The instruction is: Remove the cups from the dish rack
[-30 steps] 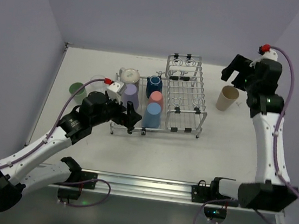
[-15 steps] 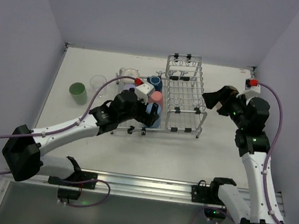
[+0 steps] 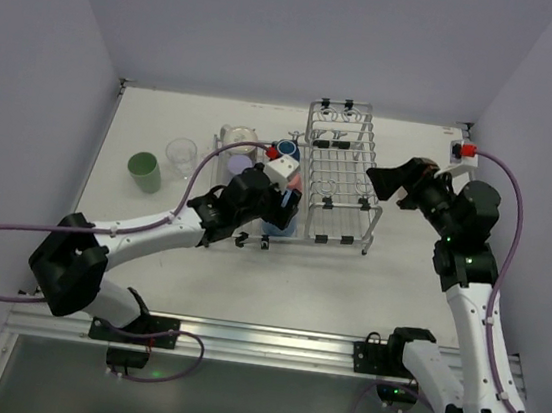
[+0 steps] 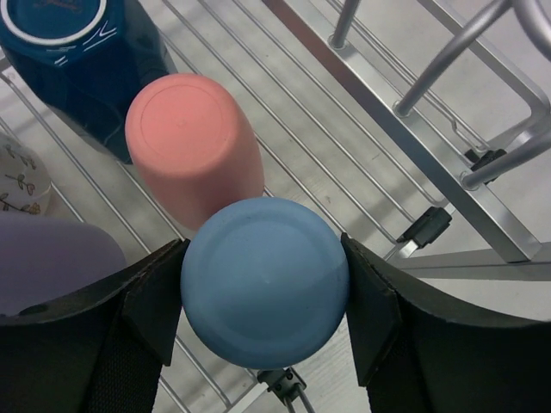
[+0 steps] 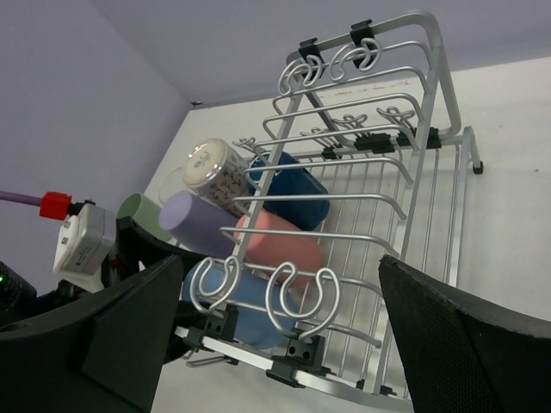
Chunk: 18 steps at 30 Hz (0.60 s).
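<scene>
The dish rack (image 3: 338, 174) sat in the middle of the top view on the table (image 3: 276, 287), its low half to the left. My left claw (image 3: 281, 207) stood over that half, spread wide, its fingers (image 4: 138, 310) close on either side of the upturned light blue cup (image 4: 263, 280). My right claw (image 3: 388, 183) hung by the rack's right side, wide open and empty. The pink cup (image 4: 194, 146) touched the blue one, and the dark blue cup (image 4: 77, 60) lay at the back middle of the rack. A green cup (image 3: 143, 170) and a clear cup (image 3: 181, 155) stood on the table to the left.
</scene>
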Each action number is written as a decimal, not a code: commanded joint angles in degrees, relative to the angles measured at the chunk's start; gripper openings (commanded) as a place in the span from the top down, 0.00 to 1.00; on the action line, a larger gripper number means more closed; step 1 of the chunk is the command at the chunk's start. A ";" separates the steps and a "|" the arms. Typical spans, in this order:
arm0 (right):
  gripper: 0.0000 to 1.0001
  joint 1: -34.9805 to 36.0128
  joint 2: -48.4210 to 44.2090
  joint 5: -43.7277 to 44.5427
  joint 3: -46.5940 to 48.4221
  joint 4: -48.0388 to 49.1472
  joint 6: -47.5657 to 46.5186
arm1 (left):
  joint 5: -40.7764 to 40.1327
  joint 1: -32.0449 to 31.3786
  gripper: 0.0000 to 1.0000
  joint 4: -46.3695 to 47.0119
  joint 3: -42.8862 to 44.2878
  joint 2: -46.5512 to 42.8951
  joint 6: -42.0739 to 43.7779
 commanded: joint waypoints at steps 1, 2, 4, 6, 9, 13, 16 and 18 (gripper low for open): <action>0.02 1.18 -0.87 -1.49 0.52 2.52 0.84 | -2.67 -0.35 0.28 5.87 2.18 0.49 1.79; 0.02 1.45 -1.13 -1.40 0.61 2.52 0.93 | -2.75 -0.35 0.35 5.87 1.83 0.05 1.88; 0.02 2.68 -1.75 -1.22 0.96 2.34 1.37 | -4.24 -0.35 0.50 5.35 1.57 -0.91 1.79; 0.02 4.69 -2.36 -1.57 0.79 3.04 2.33 | -5.30 -0.35 0.60 4.55 0.60 -4.33 0.92; 0.02 8.29 -3.51 -1.40 0.27 5.32 4.69 | -6.62 -0.35 0.63 3.68 -0.72 -11.36 -0.75; 0.02 12.87 -4.30 -3.85 -1.84 12.52 11.20 | -5.75 -0.35 0.64 3.58 -1.25 -21.11 -2.95; 0.02 17.44 -4.04 -4.12 -3.69 20.34 15.86 | -4.43 -0.35 0.64 6.91 -3.69 -31.03 -5.58; 0.02 20.77 -2.90 -4.12 -4.22 25.53 18.58 | -2.42 -0.35 0.64 11.22 -5.46 -34.39 -8.47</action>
